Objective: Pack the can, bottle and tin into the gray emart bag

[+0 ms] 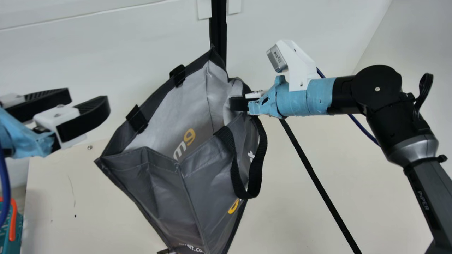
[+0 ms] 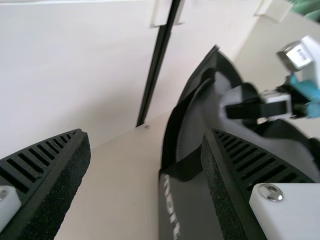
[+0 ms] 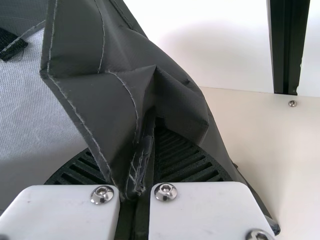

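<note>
In the main view my left gripper (image 1: pixel 87 100) is at the left, apart from the bag, its fingers spread with nothing between them. The gray emart bag (image 1: pixel 162 190) hangs tilted with its mouth wide and its pale inside showing. My right gripper (image 1: pixel 239 103) is closed on the bag's right rim. From the left wrist, the left gripper (image 2: pixel 145 137) stands open, with the bag (image 2: pixel 192 200) beyond it. In the right wrist view the right gripper (image 3: pixel 139 165) pinches a fold of the bag (image 3: pixel 105 100). The lower end of the bag is cut off in the main view.
Behind the bag a black post (image 1: pixel 218 31) stands against the white wall, and a thin black bar (image 1: pixel 317 183) slants down across the table (image 1: pixel 88 211). A teal and orange object (image 1: pixel 12 222) is at the lower left edge.
</note>
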